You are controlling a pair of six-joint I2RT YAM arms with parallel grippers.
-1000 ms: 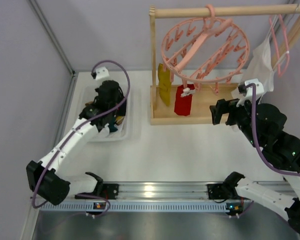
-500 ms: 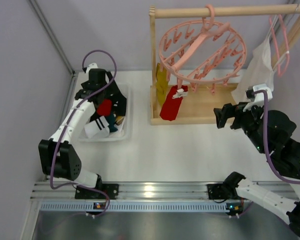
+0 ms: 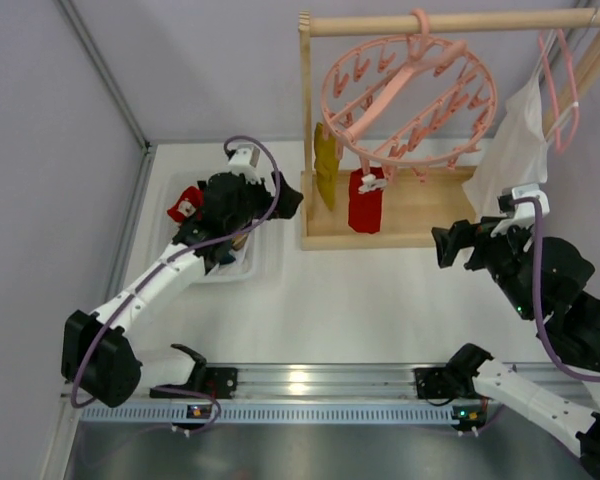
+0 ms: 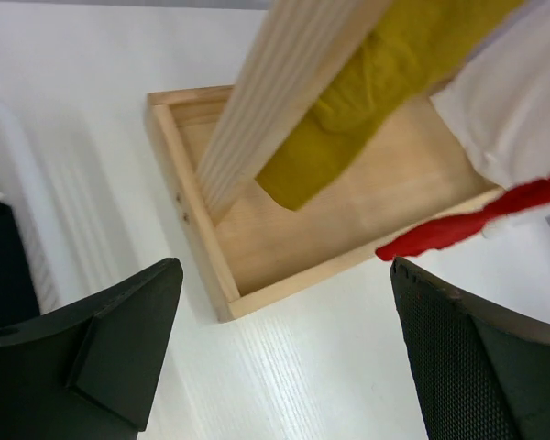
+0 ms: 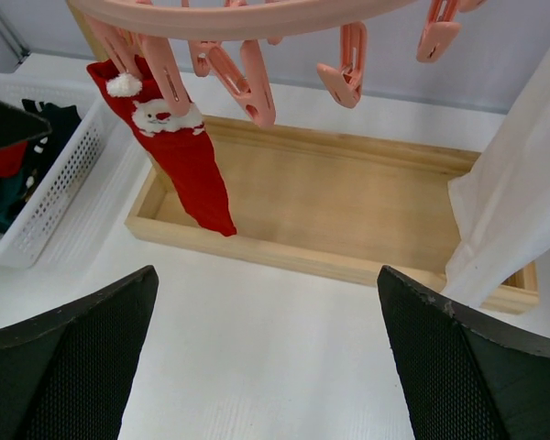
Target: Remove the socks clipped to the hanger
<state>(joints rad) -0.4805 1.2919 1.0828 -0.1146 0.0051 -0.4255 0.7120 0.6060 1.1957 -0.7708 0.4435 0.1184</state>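
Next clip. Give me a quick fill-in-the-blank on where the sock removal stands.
The hanger has ____ socks clipped to it. The sock with a Santa face is ____ in colour. The left gripper and right gripper are both ____. Loose socks lie in the white ____ on the left arm's side.
Missing words: two; red; open; basket.

**Hard to see**

The yellow sock (image 4: 348, 119) runs off the top edge, partly behind the wooden post (image 4: 275, 101). Of the red sock (image 4: 467, 225) the left wrist view shows only the lower part. The left arm (image 3: 165, 280) hides much of the white basket (image 3: 260, 268).
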